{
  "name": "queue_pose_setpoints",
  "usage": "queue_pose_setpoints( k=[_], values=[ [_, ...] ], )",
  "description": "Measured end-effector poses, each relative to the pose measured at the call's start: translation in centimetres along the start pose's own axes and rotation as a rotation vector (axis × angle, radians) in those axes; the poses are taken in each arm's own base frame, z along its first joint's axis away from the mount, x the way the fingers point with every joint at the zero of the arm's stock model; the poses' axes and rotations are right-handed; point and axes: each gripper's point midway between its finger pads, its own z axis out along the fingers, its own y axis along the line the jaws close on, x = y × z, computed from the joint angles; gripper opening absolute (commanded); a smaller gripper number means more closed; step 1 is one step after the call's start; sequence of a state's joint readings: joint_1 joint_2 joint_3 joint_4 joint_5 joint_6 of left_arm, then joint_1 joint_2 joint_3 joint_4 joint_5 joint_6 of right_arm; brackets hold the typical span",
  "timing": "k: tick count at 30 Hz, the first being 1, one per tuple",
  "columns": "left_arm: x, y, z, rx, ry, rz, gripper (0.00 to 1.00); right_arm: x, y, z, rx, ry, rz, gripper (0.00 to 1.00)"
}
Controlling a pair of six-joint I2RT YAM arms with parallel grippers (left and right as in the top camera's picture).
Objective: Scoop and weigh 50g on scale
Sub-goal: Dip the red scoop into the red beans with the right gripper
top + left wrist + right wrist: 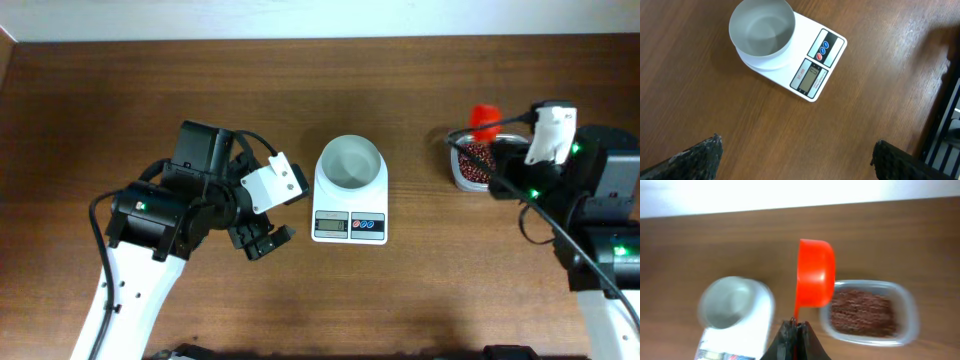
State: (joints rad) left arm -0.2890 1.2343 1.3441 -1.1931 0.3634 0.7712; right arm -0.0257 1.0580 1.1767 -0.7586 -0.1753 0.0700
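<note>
**Beans wait in the tub, bowl empty**

Beans [862,311] lie in the clear tub [905,305] at my right. The scale [350,205] sits mid-surface [150,90], well apart from the tub, and its bowl [350,162] is empty. My right pincer [796,330] is clamped on the handle of the scoop [816,272], which hangs at the tub's left edge. My left pincer [797,157] stands wide apart, holding nothing, near the scale.

I judge the step is loading. I should dip the lip shallowly, lift level, cross to the bowl and tip in small pours, since overshooting is harder to undo. My left arm must stay off the scale.

I cannot read the display's digits in any view. I cannot tell whether the scoop holds beans. From overhead, my right arm covers part of the tub. The right wrist view is blurred and cuts off the scale's front.
</note>
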Motion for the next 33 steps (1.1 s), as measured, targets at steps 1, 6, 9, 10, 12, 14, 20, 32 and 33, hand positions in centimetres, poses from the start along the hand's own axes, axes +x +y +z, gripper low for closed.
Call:
queue_pose_setpoints(
  k=[1, 6, 9, 10, 12, 14, 20, 32, 33],
  values=[
    [0.0, 0.0, 0.0, 0.0, -0.001, 0.0, 0.99, 0.0, -0.9, 0.4, 0.05, 0.011, -0.007, 0.04],
    [0.0, 0.0, 0.0, 0.0, 0.0, 0.0, 0.99, 2.7, -4.8, 4.5, 0.226, 0.173, -0.019, 0.04],
    [0.0, 0.0, 0.0, 0.0, -0.001, 0.0, 0.99, 5.4, -6.8, 7.6, 0.305, 0.311, -0.03, 0.04],
    [0.0, 0.0, 0.0, 0.0, 0.0, 0.0, 0.99, 6.2, -7.4, 8.4, 0.325, 0.347, -0.035, 0.04],
    [0.0, 0.0, 0.0, 0.0, 0.0, 0.0, 0.99, 8.2, -8.3, 10.0, 0.36, 0.433, -0.042, 0.04],
    [0.0, 0.0, 0.0, 0.0, 0.0, 0.0, 0.99, 9.3, -8.8, 10.9, 0.375, 0.48, -0.046, 0.04],
    [0.0, 0.0, 0.0, 0.0, -0.001, 0.0, 0.99, 10.9, -9.5, 12.0, 0.397, 0.542, -0.055, 0.04],
    [0.0, 0.0, 0.0, 0.0, 0.0, 0.0, 0.99, 11.0, -9.6, 12.0, 0.401, 0.545, -0.051, 0.04],
    [0.0, 0.0, 0.0, 0.0, 0.0, 0.0, 0.99, 11.0, -9.6, 12.0, 0.401, 0.547, -0.051, 0.04]
  ],
)
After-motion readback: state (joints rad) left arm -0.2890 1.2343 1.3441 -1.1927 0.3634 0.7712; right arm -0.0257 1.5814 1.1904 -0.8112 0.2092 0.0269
